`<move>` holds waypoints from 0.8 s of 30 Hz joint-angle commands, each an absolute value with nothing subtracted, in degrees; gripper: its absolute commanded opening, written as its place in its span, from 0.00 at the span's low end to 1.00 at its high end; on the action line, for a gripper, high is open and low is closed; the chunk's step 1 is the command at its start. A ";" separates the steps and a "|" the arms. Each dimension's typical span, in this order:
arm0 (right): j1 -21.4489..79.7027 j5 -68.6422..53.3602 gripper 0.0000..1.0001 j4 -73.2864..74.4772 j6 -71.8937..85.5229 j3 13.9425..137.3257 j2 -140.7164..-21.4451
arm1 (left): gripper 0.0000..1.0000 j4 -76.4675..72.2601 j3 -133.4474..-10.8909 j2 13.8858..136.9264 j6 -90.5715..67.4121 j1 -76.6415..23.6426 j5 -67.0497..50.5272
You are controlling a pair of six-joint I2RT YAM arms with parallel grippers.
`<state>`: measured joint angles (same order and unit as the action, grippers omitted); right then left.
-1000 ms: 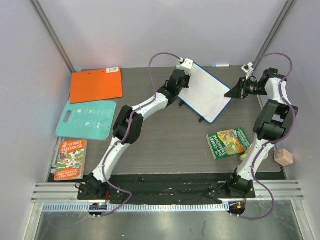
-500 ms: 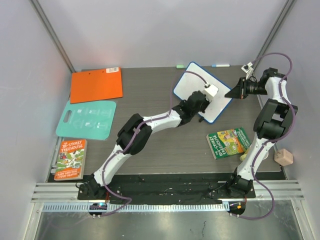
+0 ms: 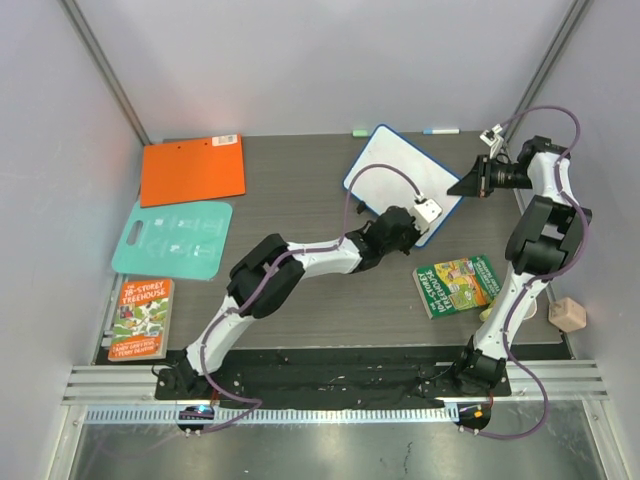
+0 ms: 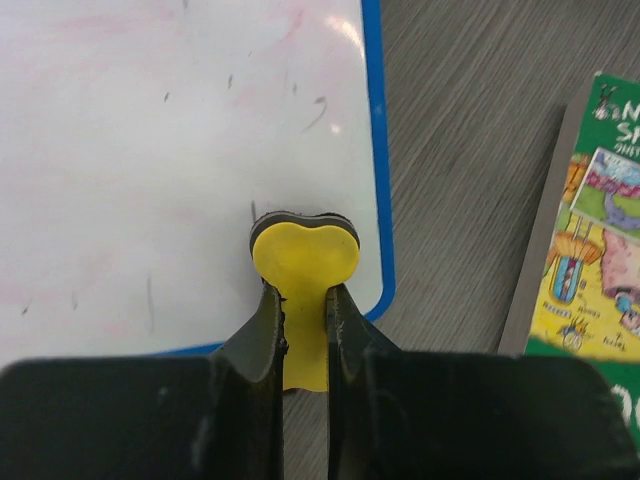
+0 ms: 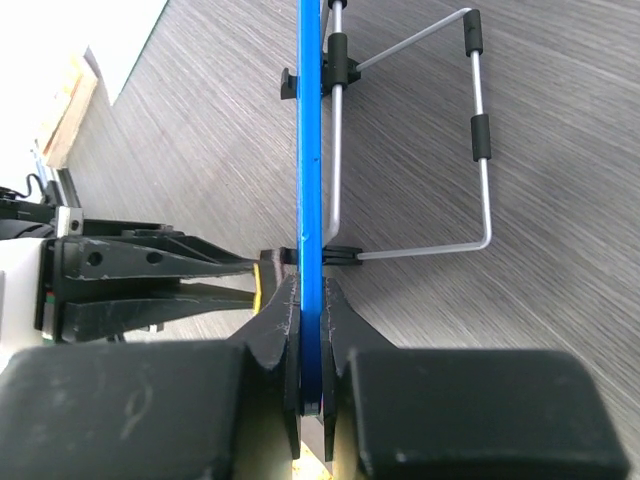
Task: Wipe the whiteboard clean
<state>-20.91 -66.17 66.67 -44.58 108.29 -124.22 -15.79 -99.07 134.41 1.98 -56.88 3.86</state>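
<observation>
The left hand (image 4: pixel 304 300) is clamped on a yellow heart-shaped eraser (image 4: pixel 304 255) with a dark pad beneath it. In the left wrist view, the eraser sits at lower centre and presses on the whiteboard (image 4: pixel 150 150) just inside the board's lower right corner. The white surface there carries faint pink smears and a few small dark flecks. Its blue frame runs down the middle of the view. Grey desk (image 4: pixel 460 150) lies to the right of the frame, and a green book (image 4: pixel 590 250) is at the right edge.

The right hand (image 5: pixel 312 290) is pinched shut on the board's blue edge, which the right wrist view shows edge-on as a thin vertical line up the centre. To the right of that line, a wire stand (image 5: pixel 480 150) with black sleeves juts from the back of the board. The left hand's dark fingers and a sliver of yellow show at lower left.

In the top view, the whiteboard (image 3: pixel 385 165) is upper centre-right. The left hand (image 3: pixel 412 222) is at its near corner and the right hand (image 3: pixel 470 183) is at its right side. The green book (image 3: pixel 458 283) lies below the board, apart from it. An orange clipboard (image 3: pixel 192 168) is at upper left, with a teal board (image 3: pixel 173 240) under it and a second book (image 3: pixel 140 318) below that. A pen (image 3: pixel 438 130) lies along the desk's far edge.
</observation>
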 commanded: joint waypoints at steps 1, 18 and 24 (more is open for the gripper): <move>-16.70 -53.88 0.01 70.49 -49.57 106.79 -128.85 | 0.00 -16.52 -93.61 124.99 2.11 -54.94 7.55; -16.52 -47.81 0.01 86.31 -56.78 116.54 -132.98 | 0.00 -17.76 -73.05 101.95 4.22 -45.62 25.92; -16.61 -46.85 0.01 86.31 -58.18 114.00 -131.22 | 0.00 -12.32 -68.21 102.22 1.68 -45.70 29.88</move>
<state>-20.29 -64.45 76.40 -48.56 118.15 -130.69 -15.59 -70.78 102.61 4.43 -45.36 25.96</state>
